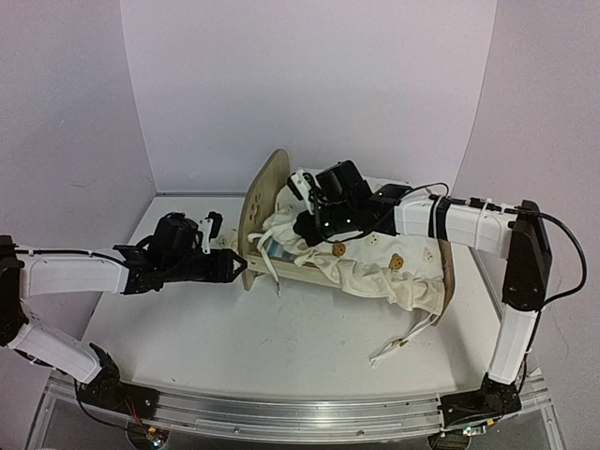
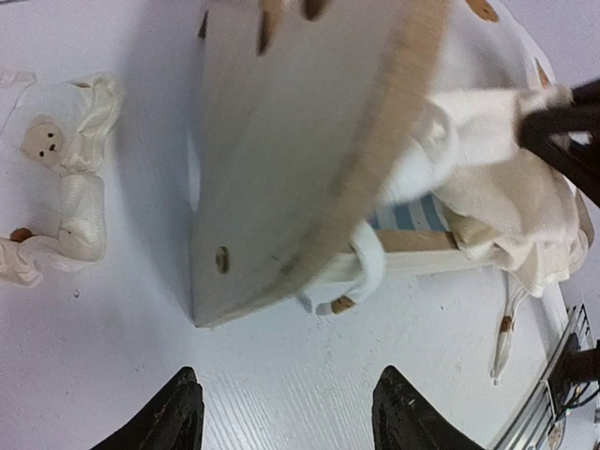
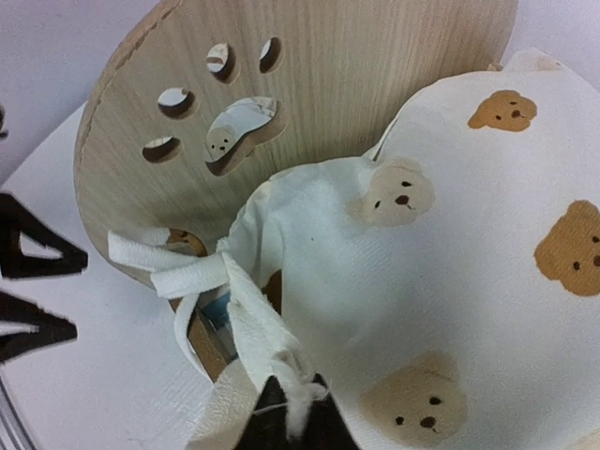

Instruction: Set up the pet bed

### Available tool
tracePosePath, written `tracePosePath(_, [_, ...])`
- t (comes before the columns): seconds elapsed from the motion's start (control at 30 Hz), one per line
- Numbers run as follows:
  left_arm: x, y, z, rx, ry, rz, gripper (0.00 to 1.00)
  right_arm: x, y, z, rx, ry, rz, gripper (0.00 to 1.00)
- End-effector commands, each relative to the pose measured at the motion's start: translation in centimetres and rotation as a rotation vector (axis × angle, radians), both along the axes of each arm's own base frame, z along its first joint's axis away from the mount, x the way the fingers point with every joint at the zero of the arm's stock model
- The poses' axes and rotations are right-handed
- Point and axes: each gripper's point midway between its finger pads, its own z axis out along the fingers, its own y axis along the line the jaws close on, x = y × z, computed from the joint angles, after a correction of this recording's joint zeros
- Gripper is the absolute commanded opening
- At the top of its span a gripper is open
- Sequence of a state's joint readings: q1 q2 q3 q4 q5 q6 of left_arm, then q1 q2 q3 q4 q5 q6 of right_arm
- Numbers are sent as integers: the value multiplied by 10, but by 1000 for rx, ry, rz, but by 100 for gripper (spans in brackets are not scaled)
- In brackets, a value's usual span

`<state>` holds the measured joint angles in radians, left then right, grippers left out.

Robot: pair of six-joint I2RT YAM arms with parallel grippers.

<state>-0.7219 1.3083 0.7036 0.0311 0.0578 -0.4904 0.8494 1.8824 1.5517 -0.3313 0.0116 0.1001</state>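
Pet bed (image 1: 265,202) stands on the surface (image 1: 187,328), cushion (image 1: 375,262) draped over it. Left pincer (image 2: 281,408) hangs spread and empty beside the headboard (image 2: 281,141); right pincer (image 3: 291,414) nips a cushion tie (image 3: 251,317). Tugging that tie may drag or tip the unbraced frame.

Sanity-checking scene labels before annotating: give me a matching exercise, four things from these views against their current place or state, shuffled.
1. light-wood rounded headboard with paw-print cutout
2. large cream bear-print cushion
3. small cream bear-print pillow
4. left gripper

A. open, holding nothing
B. lying on the white table, apart from the pet bed
C. standing at one end of the pet bed
D. draped over the pet bed

Pairs: 1-C, 2-D, 3-B, 4-A
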Motion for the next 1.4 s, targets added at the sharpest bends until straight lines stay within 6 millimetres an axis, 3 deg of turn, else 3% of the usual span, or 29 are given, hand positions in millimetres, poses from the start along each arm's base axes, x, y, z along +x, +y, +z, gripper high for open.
tracePosePath(0.0, [23, -11, 11, -79, -42, 2, 62, -7, 8, 7, -78, -35, 137, 20])
tracePosePath(0.07, [34, -12, 2, -26, -62, 10, 61, -10, 1, 2, -142, -13, 145, 28])
tracePosePath(0.17, [45, -16, -4, 8, -108, 5, 56, -17, -9, 16, -188, -13, 147, 39])
tracePosePath(0.27, [51, -19, -6, 17, -135, -1, 53, -38, -11, 29, -235, -16, 206, 45])
tracePosePath(0.4, [61, -13, -9, 49, -153, 47, 44, -84, 10, 38, -251, -31, 383, 53])
tracePosePath(0.5, [65, -14, -10, 67, -166, 47, 35, -119, 35, 32, -207, -14, 543, 50])
tracePosePath(0.63, [67, -12, -9, 81, -177, 56, 32, -102, 53, 26, -207, -74, 515, 37])
tracePosePath(0.77, [71, -6, -5, 87, -192, 75, 27, -91, 68, 20, -215, -104, 534, 37])
tracePosePath(0.9, [73, -8, 1, 77, -205, 64, 24, -113, 88, 7, -146, -23, 675, 39])
tracePosePath(0.97, [74, -10, 3, 73, -205, 57, 22, -128, 94, -4, -122, 59, 742, 33])
tracePosePath(1.1, [73, -13, 6, 60, -207, 43, 20, -149, 80, -28, -131, 151, 786, 30])
tracePosePath(1.2, [72, -14, 9, 55, -211, 37, 20, -164, 64, -48, -140, 205, 794, 36])
tracePosePath(1.27, [71, -15, 10, 53, -212, 33, 19, -151, 54, -65, -198, 163, 715, 42])
tracePosePath(1.37, [70, -14, 10, 50, -210, 32, 18, -107, 42, -84, -313, 9, 539, 54])
